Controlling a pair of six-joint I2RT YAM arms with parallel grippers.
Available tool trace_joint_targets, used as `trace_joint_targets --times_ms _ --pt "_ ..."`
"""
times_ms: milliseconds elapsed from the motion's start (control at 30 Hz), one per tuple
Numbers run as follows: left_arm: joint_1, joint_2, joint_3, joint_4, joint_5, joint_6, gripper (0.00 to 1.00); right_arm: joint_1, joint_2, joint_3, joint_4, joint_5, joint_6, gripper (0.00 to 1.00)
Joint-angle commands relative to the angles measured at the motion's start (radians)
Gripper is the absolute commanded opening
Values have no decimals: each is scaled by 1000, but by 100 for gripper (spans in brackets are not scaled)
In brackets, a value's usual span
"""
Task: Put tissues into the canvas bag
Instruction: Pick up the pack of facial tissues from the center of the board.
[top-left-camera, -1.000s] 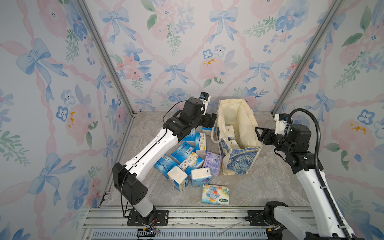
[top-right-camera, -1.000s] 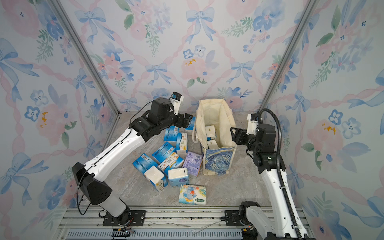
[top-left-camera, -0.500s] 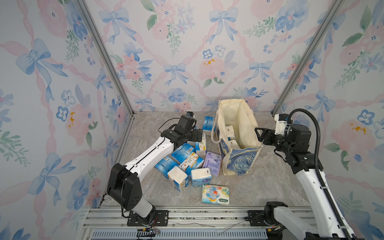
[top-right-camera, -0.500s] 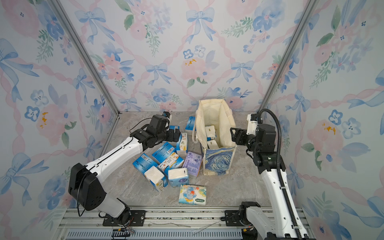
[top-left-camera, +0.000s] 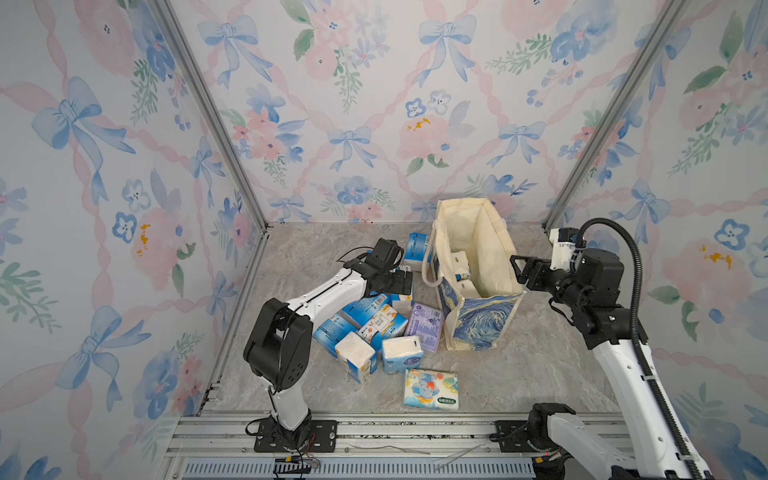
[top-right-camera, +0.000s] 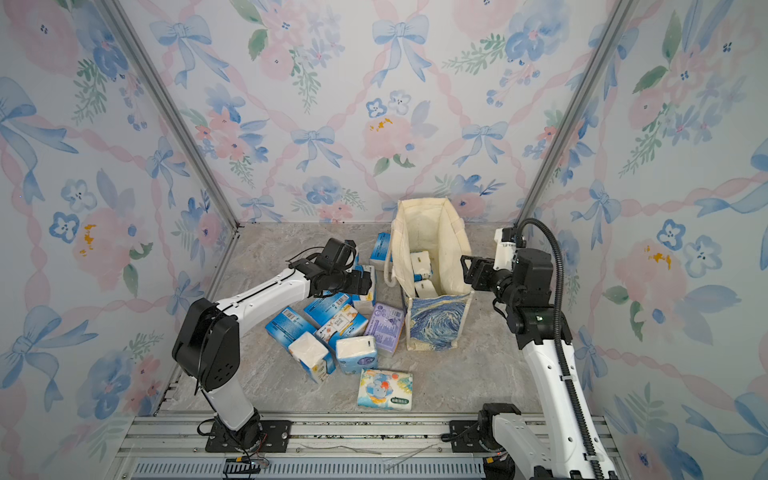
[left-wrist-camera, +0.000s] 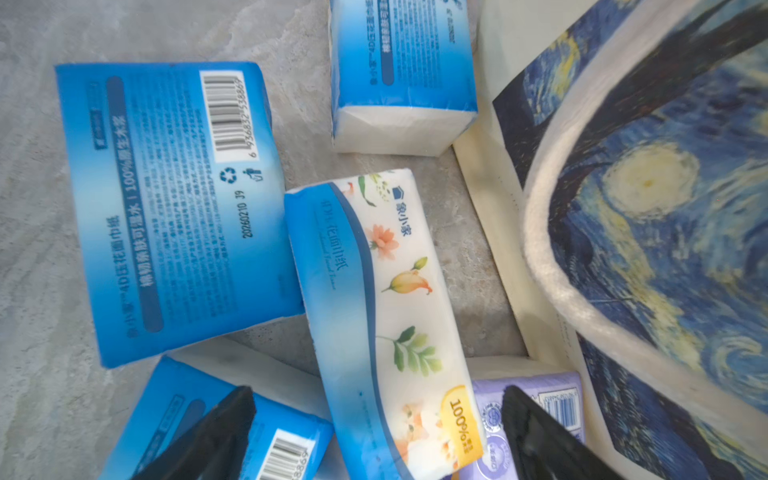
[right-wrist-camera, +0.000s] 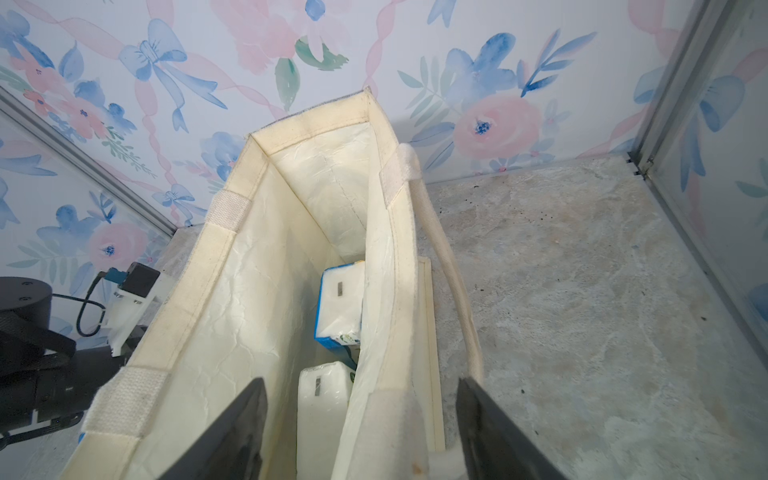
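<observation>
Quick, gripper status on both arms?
Left gripper: open, empty, above the tissues.
Right gripper: open, jaws astride the canvas bag side wall, not clamped.

tissues (top-left-camera: 365, 309): blue-and-white packs heaped on desk (top-left-camera: 519, 374) under open left jaws; one lilac (top-left-camera: 424, 328).
bag (top-left-camera: 478, 324): cream, starry print, upright, open; one wall between right jaws; two packs inside (right-wrist-camera: 338, 303).

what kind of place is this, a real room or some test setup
Probably a robot test booth, not a real room: floral wallpaper panels framed by metal posts, and two arms bolted to a base rail.
</observation>
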Motion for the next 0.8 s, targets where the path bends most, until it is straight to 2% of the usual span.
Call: trace_joint_targets --times_ms 0,533,767 --pt "-7 38 36 -1 35 -10 93 2 -3 -14 -10 6 -14 73" --pt "-35 183 139 -73 -28 15 93 -20 4 -42 11 -3 -13 73" --pt "-36 225 180 -101 -49 22 87 -37 15 -51 17 -9 -14 73"
